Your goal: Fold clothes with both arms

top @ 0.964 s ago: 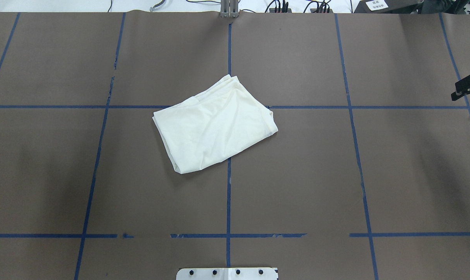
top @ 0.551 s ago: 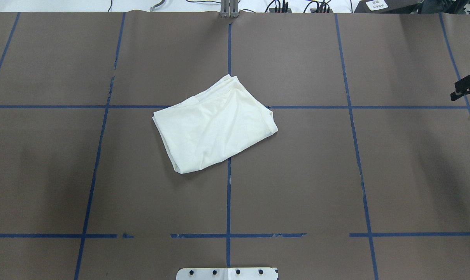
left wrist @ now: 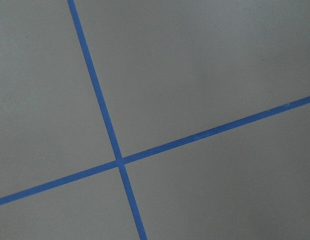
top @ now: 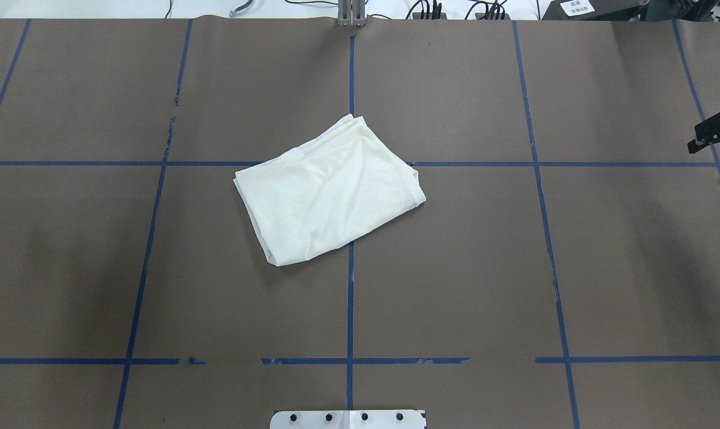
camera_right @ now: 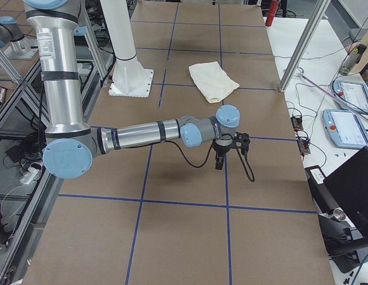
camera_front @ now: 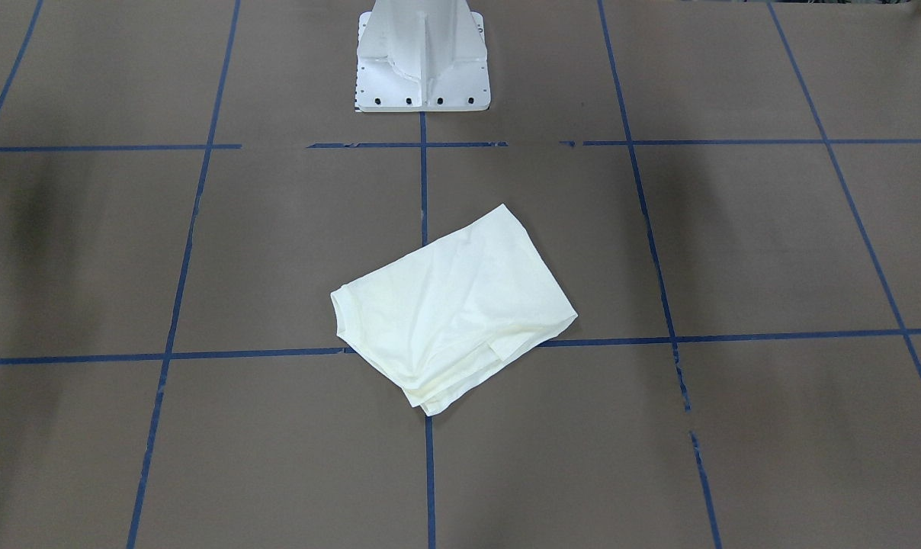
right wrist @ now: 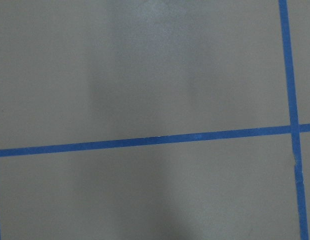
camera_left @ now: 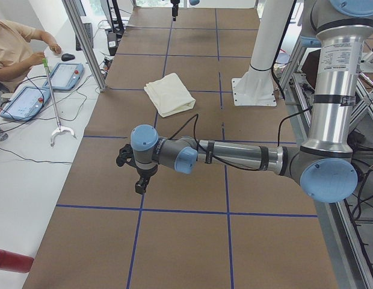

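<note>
Nearest, my white pedestal base (top: 348,419) stands on the brown paper-covered table (top: 157,286), which is gridded with blue tape lines (top: 349,298). My left black two-finger gripper (camera_left: 140,185) and right black two-finger gripper (camera_right: 219,165) hang over bare table at opposite ends. Both stand fully open. Farther out, at the table's centre, the cream fabric T-shirt (top: 330,190) lies folded into a skewed rectangle across a tape crossing, well apart from both grippers.

Cloth, metal, plastic, matt brown.
I see a soft, creased cloth shirt (top: 330,190), a matt table (top: 455,268), satin metal arms (camera_left: 234,155) with glossy caps (camera_left: 328,180).
</note>
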{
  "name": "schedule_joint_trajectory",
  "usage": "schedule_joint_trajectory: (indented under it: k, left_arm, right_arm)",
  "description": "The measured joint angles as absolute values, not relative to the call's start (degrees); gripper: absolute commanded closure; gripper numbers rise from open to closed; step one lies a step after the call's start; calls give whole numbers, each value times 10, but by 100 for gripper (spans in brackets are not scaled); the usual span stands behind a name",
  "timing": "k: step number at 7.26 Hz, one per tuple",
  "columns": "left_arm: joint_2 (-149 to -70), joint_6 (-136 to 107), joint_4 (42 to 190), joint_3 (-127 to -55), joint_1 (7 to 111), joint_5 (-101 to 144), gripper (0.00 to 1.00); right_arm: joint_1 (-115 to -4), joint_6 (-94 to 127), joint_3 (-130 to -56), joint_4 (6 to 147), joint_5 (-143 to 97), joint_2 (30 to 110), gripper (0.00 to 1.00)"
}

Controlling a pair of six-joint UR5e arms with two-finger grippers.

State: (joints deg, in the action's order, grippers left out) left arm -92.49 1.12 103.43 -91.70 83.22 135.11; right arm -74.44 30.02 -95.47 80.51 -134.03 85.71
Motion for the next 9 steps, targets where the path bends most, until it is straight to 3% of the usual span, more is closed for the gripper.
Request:
schedule_joint_trajectory:
  k: [9]
  left_arm:
    - [-925,17,1034,-922,833,1353,0]
  right_arm:
    - [-744,302,-964,804,-1338,854,0]
